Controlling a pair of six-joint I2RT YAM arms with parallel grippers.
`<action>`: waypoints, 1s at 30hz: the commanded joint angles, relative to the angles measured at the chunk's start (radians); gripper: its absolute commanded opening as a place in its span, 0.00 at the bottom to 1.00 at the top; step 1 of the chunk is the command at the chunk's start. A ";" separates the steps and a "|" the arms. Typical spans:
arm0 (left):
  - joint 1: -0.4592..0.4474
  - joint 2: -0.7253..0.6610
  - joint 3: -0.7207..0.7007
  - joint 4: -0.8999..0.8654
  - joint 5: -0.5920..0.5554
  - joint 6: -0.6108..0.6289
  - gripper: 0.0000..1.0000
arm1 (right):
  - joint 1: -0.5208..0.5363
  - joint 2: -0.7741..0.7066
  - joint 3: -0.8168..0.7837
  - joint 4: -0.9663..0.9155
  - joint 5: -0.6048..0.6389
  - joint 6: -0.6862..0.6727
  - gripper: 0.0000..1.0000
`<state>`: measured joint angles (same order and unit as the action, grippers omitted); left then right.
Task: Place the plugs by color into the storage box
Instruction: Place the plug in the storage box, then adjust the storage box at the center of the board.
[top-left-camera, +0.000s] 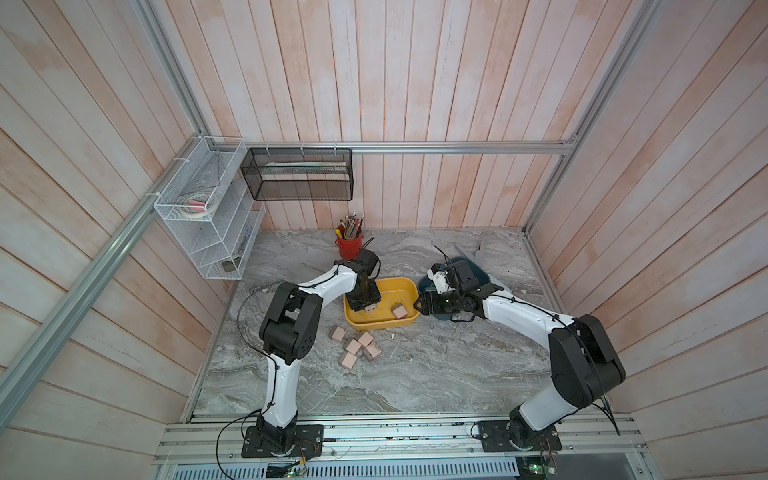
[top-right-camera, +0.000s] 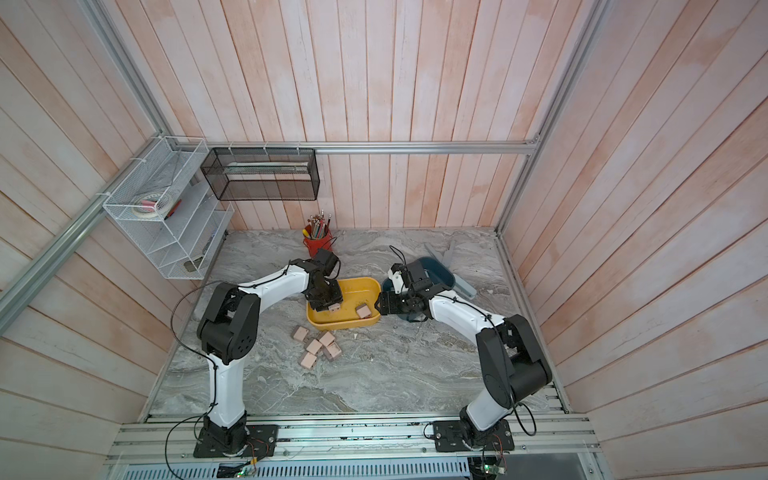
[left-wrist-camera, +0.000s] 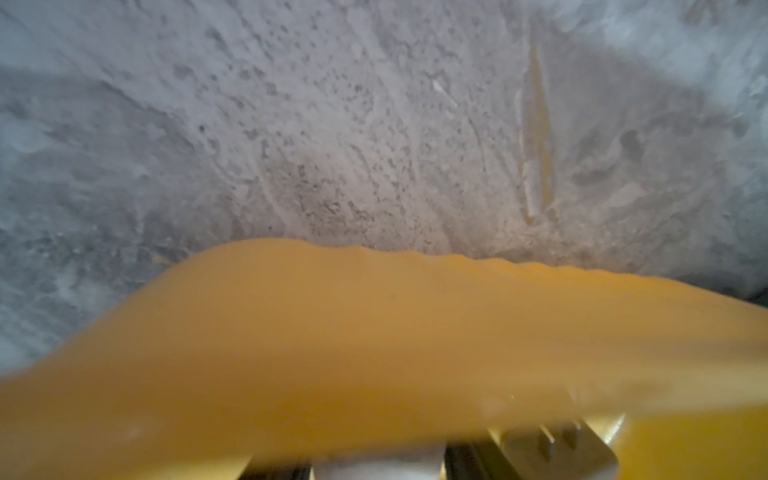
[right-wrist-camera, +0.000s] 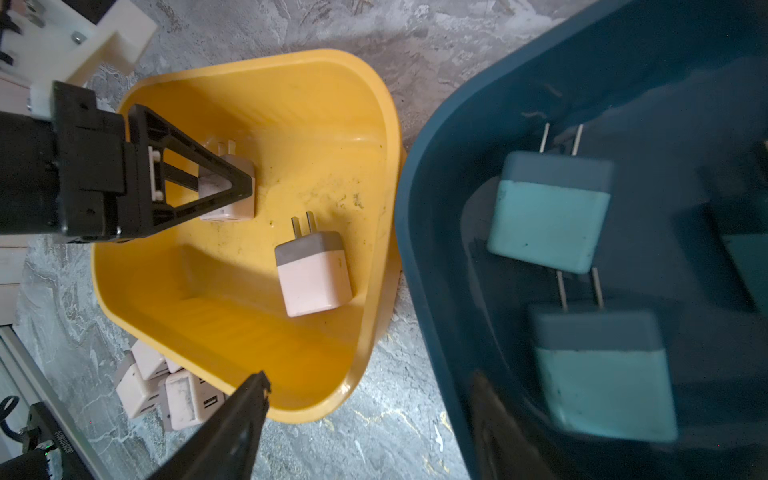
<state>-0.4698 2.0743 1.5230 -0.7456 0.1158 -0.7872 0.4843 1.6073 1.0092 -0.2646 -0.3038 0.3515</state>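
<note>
Yellow bin (left-wrist-camera: 374, 353), pink plug (right-wrist-camera: 313, 276), unreadable lettering (right-wrist-camera: 66, 444)

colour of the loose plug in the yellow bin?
Plug: pale pink with grey cap. Best in right wrist view.

A: Home or lab?
B: Lab test cell: two white-and-black robot arms (top-left-camera: 282, 382) (top-left-camera: 540, 409) bolted to a silver aluminium rail (top-left-camera: 395, 438) at 6 o'clock, framed pink plank walls (top-left-camera: 415, 83) boxing in the grey marble-pattern tabletop (top-left-camera: 415, 365).
</note>
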 joint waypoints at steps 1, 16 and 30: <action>-0.007 0.041 0.023 -0.045 -0.008 0.008 0.52 | 0.002 -0.014 0.010 -0.005 0.007 0.013 0.78; -0.003 -0.083 0.349 -0.244 -0.128 0.026 0.74 | 0.002 -0.057 -0.035 0.054 0.017 0.054 0.78; 0.156 -0.519 -0.172 -0.310 -0.131 -0.090 0.72 | 0.017 -0.059 -0.077 0.086 -0.005 0.066 0.79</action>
<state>-0.3103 1.5932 1.4513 -1.0340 -0.0242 -0.8516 0.4896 1.5635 0.9466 -0.1818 -0.2962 0.4007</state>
